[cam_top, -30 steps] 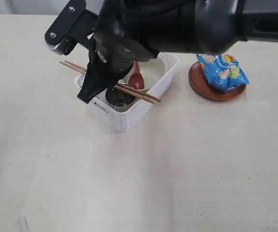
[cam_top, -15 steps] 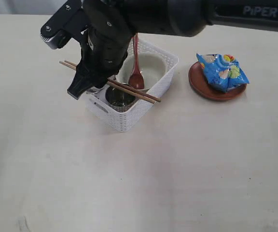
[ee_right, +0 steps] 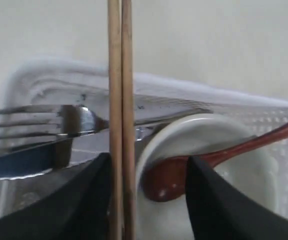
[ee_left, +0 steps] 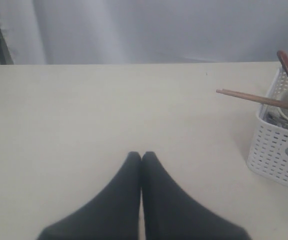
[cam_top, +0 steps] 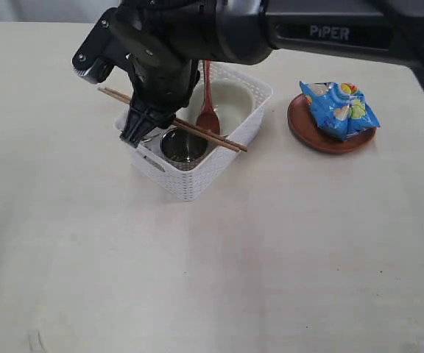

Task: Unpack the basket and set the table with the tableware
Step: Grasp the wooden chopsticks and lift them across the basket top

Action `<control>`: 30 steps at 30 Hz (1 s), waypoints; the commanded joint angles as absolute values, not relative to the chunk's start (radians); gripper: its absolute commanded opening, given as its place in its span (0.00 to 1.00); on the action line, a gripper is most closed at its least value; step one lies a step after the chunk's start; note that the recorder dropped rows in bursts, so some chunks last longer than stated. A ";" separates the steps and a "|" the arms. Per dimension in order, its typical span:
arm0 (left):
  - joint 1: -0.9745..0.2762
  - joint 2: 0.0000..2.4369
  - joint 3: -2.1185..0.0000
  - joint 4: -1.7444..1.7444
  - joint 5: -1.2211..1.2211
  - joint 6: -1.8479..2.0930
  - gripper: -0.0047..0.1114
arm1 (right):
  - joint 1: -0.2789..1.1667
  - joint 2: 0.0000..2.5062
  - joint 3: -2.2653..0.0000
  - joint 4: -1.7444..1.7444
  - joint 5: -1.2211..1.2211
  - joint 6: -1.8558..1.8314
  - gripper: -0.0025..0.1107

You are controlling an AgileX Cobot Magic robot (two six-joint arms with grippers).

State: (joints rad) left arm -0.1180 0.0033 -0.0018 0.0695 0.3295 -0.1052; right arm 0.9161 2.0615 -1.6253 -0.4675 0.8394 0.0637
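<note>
The white basket (cam_top: 194, 179) stands on the table (cam_top: 285, 257) and holds a whitish bowl (cam_top: 230, 101), a brown wooden spoon (cam_top: 207, 116) and a steel cup (cam_top: 183, 146). Wooden chopsticks (cam_top: 219, 140) lie across its rim. My right gripper (cam_top: 133, 135) hangs over the basket's left end. It is open, with the chopsticks (ee_right: 120, 100) between its fingers, close to one finger (ee_right: 91, 200). Beyond them lie the fork (ee_right: 39, 122), the knife (ee_right: 21, 164), the spoon (ee_right: 169, 177) and the bowl (ee_right: 211, 137). My left gripper (ee_left: 141, 155) is shut and empty, over bare table left of the basket (ee_left: 279, 150).
A brown round plate (cam_top: 311, 136) sits to the right of the basket with a blue snack packet (cam_top: 341, 109) on it. The right arm (cam_top: 219, 33) spans the far side of the scene above the basket. A grey curtain (ee_left: 159, 30) backs the table.
The right arm has moved down, uncovering the bowl and spoon. Its gripper swung out past the basket's left side, then back over the basket's left end.
</note>
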 commanded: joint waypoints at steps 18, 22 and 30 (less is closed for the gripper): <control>-0.125 0.000 0.000 0.074 0.325 -0.104 0.04 | 0.701 2.078 -1.632 -0.367 0.811 -0.019 0.42; -0.125 0.000 0.000 0.074 0.325 -0.104 0.04 | 0.682 2.078 -1.632 -0.302 0.796 -0.084 0.34; -0.125 0.000 0.000 0.074 0.325 -0.104 0.04 | 0.649 2.078 -1.631 -0.281 0.777 -0.091 0.05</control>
State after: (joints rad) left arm -0.1180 0.0033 -0.0018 0.0695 0.3295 -0.1052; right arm 0.6674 2.0787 -1.6253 -0.2990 0.7871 -0.0810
